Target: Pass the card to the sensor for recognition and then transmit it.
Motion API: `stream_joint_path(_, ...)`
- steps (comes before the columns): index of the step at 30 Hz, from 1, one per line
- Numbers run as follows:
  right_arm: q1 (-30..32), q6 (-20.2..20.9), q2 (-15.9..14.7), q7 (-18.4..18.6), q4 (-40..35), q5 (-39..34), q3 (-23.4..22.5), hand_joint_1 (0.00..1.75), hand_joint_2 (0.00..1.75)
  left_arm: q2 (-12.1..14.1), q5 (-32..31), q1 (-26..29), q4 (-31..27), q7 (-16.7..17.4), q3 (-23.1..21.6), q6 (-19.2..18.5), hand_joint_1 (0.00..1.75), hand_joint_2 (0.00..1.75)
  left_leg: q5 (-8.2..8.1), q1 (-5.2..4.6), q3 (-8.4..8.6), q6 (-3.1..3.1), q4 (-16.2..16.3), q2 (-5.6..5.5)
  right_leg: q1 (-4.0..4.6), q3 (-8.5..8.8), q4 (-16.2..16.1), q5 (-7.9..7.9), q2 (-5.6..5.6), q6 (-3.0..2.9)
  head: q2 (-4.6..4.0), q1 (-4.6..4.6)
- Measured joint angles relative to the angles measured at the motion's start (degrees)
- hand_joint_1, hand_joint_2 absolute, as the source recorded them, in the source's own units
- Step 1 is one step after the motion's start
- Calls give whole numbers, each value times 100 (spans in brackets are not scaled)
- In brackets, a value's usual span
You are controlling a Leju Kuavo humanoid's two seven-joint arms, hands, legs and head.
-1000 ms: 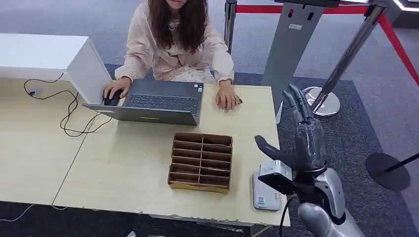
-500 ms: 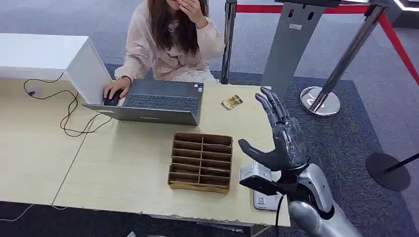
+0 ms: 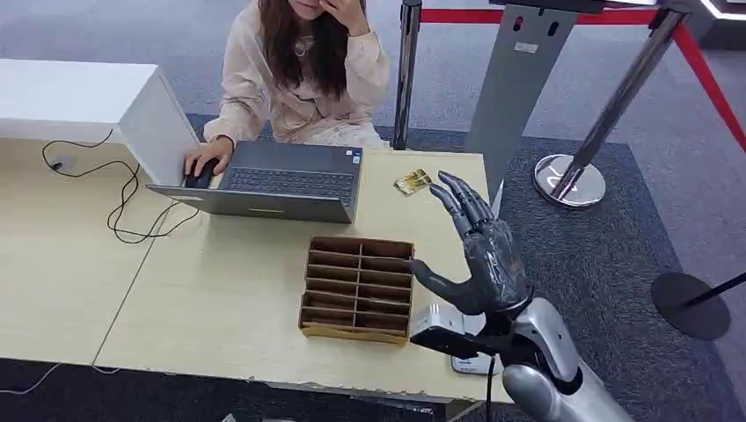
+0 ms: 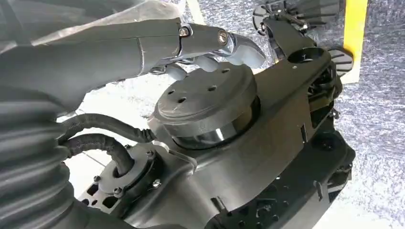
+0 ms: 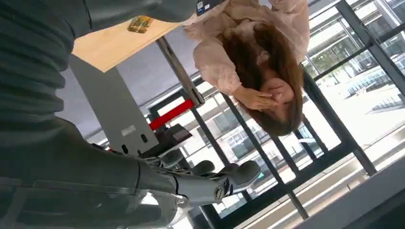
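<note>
Head view shows your right hand (image 3: pixel 482 255) raised with fingers spread, holding nothing, near the card (image 3: pixel 413 182) on the table (image 3: pixel 220 299).

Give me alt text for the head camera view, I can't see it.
The robot's right hand, fingers spread and empty, reaches over a wooden table toward a small card beside a person's laptop; a cardboard divider tray sits nearer.

Laptop (image 3: pixel 281 180) beside cardboard organizer (image 3: pixel 358 288)
</note>
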Motion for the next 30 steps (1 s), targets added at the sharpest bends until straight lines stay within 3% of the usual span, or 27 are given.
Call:
stream_joint_path(1, -15, 20, 0, 0, 20, 0, 26, 38, 175, 7, 0, 0, -9, 4, 0, 13, 0, 175, 0, 0, 0, 0, 0, 0, 0, 0, 0, 0, 0, 0, -2, 0)
stream_joint_path(2, -26, 35, 0, 0, 37, 7, 46, 51, 175, 13, 0, 0, -15, 9, 0, 22, 0, 175, 0, 0, -1, 0, 0, 0, 0, 0, 0, 0, 0, 0, -2, 0)
stream_joint_path(4, -62, 74, 7, 0, 81, 48, 85, 47, 175, 35, -4, 0, -44, 13, -2, 37, 0, 175, 0, 0, -1, 0, 0, 0, 0, 0, 0, 0, 0, 0, 0, 0)
stream_joint_path(7, -119, 122, 28, 18, 147, 127, 131, 56, 175, 52, -4, 0, -61, 28, -2, 52, 0, 175, 0, 0, -1, 0, 0, 0, 0, 0, 0, 0, 0, 0, -2, -2)
stream_joint_path(9, -177, 137, 50, 48, 203, 155, 173, 79, 175, 57, -7, 0, -74, 50, -4, 59, 0, 175, 0, 0, -1, 0, 0, 0, 0, 0, 0, 0, 0, 0, -2, 0)
stream_joint_path(15, -322, 151, 90, 122, 354, 245, 280, 65, 175, 76, -18, -2, -88, 72, -7, 57, 0, 175, 0, 0, 0, 0, 0, 0, 0, 0, 0, 0, 0, 0, 0, 0)
stream_joint_path(30, -540, 352, 133, 258, 560, 317, 520, 56, 175, 100, -28, -6, -105, 83, -13, 52, 0, 175, 0, 0, 0, 0, 0, 1, 0, 0, 0, 0, 0, 0, -2, 0)
